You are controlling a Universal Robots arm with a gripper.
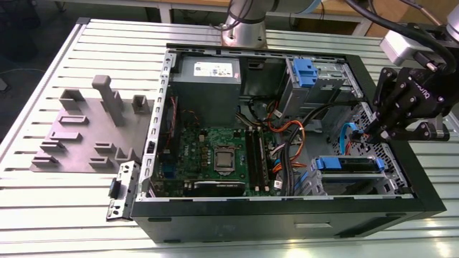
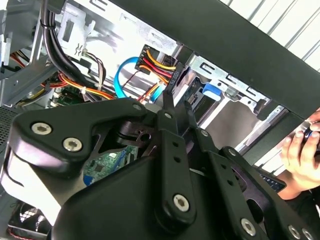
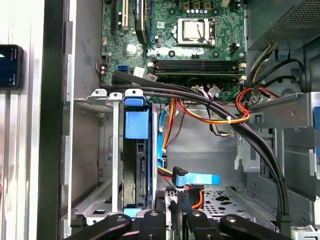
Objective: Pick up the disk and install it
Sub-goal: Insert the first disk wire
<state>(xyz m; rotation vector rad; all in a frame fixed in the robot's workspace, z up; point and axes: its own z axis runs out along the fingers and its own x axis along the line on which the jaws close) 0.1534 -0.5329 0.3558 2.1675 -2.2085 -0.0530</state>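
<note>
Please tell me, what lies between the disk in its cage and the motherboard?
In the first wrist view, a bundle of black cables runs across between the disk and the motherboard.

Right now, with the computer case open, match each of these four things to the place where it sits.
Things:
1. disk
2. power supply
3. processor
4. grey fixture plate

Places:
A. on the green board
B. outside the case, at the exterior view's left
C. in the drive bay next to the claw
D. in a corner of the case, bearing a white sticker

Pairs: 1-C, 2-D, 3-A, 4-B
</note>
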